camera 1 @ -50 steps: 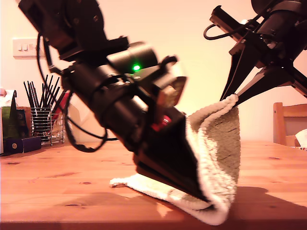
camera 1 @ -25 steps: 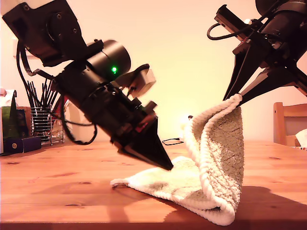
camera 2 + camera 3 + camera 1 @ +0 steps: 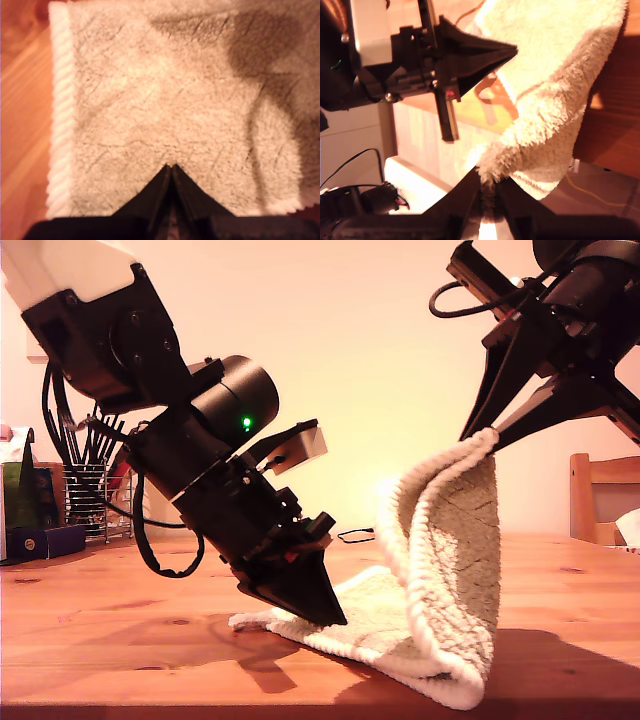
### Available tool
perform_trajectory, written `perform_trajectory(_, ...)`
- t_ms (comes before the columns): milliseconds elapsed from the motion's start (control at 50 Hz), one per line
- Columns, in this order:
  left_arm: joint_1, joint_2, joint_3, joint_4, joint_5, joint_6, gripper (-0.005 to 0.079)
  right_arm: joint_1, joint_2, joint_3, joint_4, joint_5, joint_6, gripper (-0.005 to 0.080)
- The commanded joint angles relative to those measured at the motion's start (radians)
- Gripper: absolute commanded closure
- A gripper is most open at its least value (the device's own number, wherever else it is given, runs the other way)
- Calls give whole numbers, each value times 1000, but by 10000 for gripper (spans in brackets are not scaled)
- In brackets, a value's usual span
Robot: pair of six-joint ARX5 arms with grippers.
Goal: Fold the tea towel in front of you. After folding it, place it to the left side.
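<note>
Tea towel lies partly flat on the wooden table, its far edge lifted high at the exterior view's right by my second gripper, clamped on the hem. My first gripper, jaws together, presses its tip on the flat part.

Bare surface open toward 9 o'clock of the tea towel in the exterior view. Utensil holder and boxes crowd the far 10 o'clock edge. Chair stands at 3 o'clock.
</note>
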Motion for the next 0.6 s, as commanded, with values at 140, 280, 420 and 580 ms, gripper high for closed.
perform_trajectory(140,-2,29,-16,-111,52,-21,764,-5,5,13,7,-16,-10,765)
perform_trajectory(280,-21,29,-16,-189,98,-21,764,-17,5,13,34,-19,-10,765)
perform_trajectory(420,-52,29,-16,-228,150,-22,764,-24,5,13,69,-26,1,765)
perform_trajectory(580,-116,29,-16,-240,180,-29,764,-24,5,13,89,-25,2,765)
